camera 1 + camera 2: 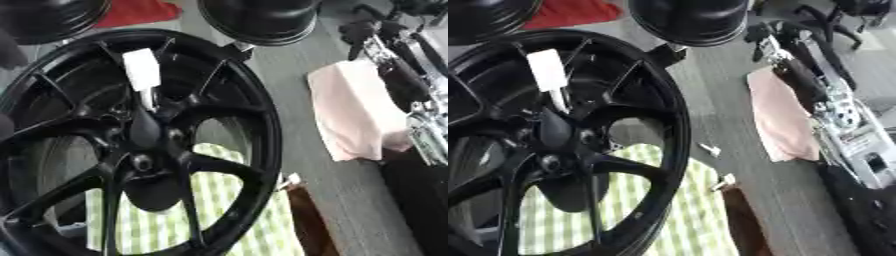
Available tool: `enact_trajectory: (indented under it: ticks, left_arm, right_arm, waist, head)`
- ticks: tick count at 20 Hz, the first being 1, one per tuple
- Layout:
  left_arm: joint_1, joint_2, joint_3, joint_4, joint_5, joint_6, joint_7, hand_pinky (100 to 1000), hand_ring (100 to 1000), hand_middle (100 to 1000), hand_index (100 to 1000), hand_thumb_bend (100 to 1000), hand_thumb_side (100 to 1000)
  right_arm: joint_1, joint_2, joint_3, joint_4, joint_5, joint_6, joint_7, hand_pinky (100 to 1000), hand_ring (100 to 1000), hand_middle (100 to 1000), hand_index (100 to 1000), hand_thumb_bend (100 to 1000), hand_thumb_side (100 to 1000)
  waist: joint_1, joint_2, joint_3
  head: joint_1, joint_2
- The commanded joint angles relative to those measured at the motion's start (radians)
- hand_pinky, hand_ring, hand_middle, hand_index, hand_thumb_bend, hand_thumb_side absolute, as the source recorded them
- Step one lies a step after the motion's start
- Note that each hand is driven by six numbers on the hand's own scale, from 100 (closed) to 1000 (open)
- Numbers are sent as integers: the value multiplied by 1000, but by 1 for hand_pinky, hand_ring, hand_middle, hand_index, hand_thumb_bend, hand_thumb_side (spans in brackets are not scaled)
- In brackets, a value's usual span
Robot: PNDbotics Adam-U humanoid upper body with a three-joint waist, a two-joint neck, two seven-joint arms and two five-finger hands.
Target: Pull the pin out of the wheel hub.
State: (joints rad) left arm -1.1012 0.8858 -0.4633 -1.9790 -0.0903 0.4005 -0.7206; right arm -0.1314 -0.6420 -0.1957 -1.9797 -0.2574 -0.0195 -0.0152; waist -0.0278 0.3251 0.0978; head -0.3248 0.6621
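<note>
A black alloy wheel fills the left and centre of both views, its spokes meeting at the wheel hub in the lower left of the frame. A white tag sits in the upper left, above the hub, and from its lower end a thin pale pin points down toward the hub centre; whether the pin's tip is seated in a hole cannot be made out against the black metal.

The right robot hand appears at the upper right of the left eye view as dark fingers at the end of a silver and black arm; they hang well apart from the wheel, above a pale pink cloth, and hold nothing, but whether they are curled or straight cannot be told. The left robot hand shows only as dark fingertips at the left edge of the left eye view.

The right eye view alone shows a small white piece lying on the grey worktop just right of the rim, and shows a second one more clearly; in the left eye view the rim hides the first. A green and white checked cloth is seen through the spokes at the bottom. A black round object is cut off by the top edge, another by the upper left corner, with red fabric between them
</note>
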Motion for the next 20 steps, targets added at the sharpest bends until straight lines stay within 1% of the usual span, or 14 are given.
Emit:
enact_trajectory:
  ticks: [1,4,10,12,13,15,20]
  left_arm:
    - [-44,-36,-7,29,-24,71,14,838,698,678,795,426,636]
    - [-75,-78,-32,60,-43,101,20,845,712,693,803,443,636]
    - [-109,-140,-60,113,-97,153,23,848,716,697,805,457,628]
    - [-113,-152,-66,130,-115,161,25,855,728,710,812,471,615]
    - [-113,-158,-68,139,-125,164,27,869,749,736,832,483,606]
    - [-113,-169,-71,160,-144,171,35,885,765,754,841,498,589]
    - [-105,-190,-82,209,-197,187,55,920,799,795,863,547,561]
  right_arm:
    - [-21,-33,-3,-20,-15,-1,8,935,891,377,608,100,615]
    - [-35,-33,1,-20,-23,4,12,935,892,377,608,100,615]
    - [-56,-29,5,-20,-37,12,20,936,892,378,608,100,616]
    - [-62,-28,7,-20,-40,15,24,936,892,378,607,100,617]
    - [-66,-27,8,-20,-42,16,25,936,892,378,607,100,617]
    - [-73,-26,10,-20,-44,19,29,936,893,378,607,100,618]
    - [-95,-20,15,-20,-48,22,38,937,893,378,607,100,622]
  waist:
    - [2,-13,-8]
    - [5,-9,-18]
    - [10,-8,-36]
    - [12,-6,-41]
    - [14,-4,-43]
    - [17,1,-50]
    - [24,21,-63]
  head:
    - [15,-20]
    - [30,-24]
    - [47,-39]
    - [50,-43]
    - [51,-45]
    - [52,-48]
    - [57,-52]
